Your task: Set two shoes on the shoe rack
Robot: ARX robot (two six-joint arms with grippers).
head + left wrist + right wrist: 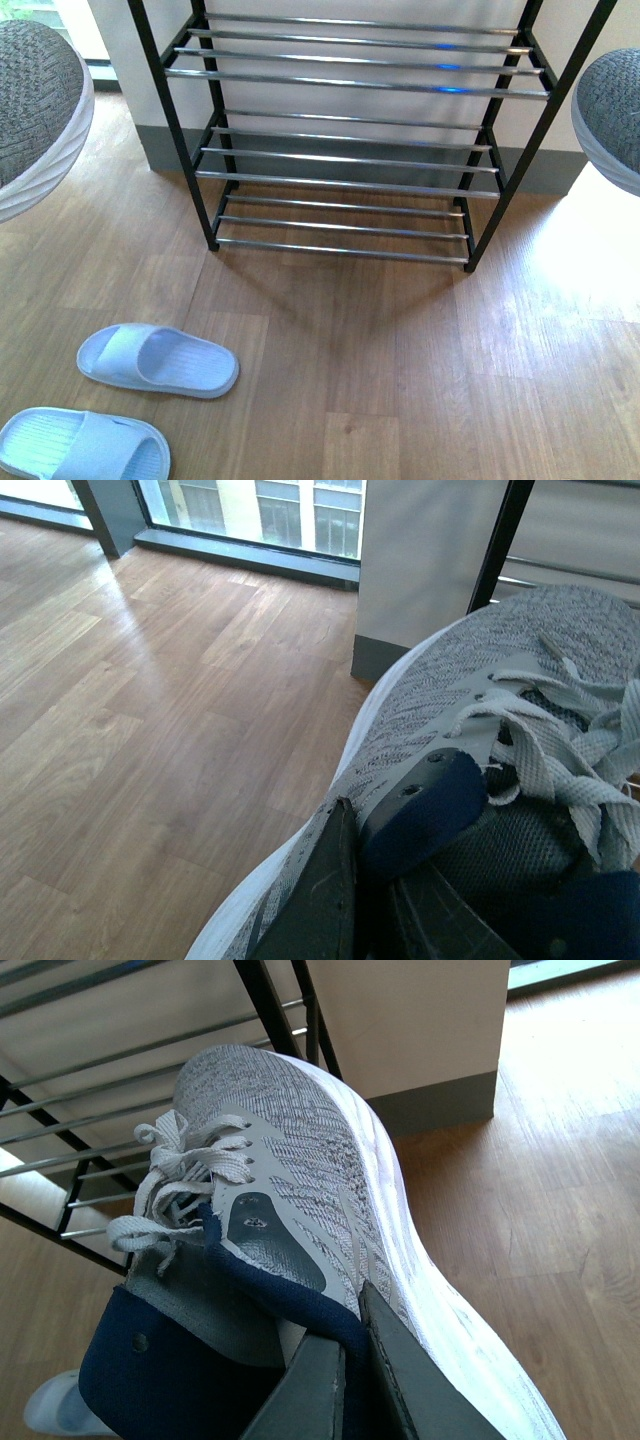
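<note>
Wood flooring (pixel 400 380) is carrying the shoe rack (pixel 350 83), visible tiers bare, by the far wall (pixel 115 40) while the left end effector (pixel 375 900) is pinching one grey sneaker (pixel 30 110) by its collar and the right end effector (pixel 350 1380) the other sneaker (pixel 615 110) likewise, both aloft, leaving both placements undone.

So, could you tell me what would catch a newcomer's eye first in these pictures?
Two grey sneakers hang in the air: the left sneaker at the front view's left edge, the right sneaker at its right edge, each pinched at its navy collar. Between them the black shoe rack stands against the wall, and two pale blue slides lie on the floor at lower left.
</note>
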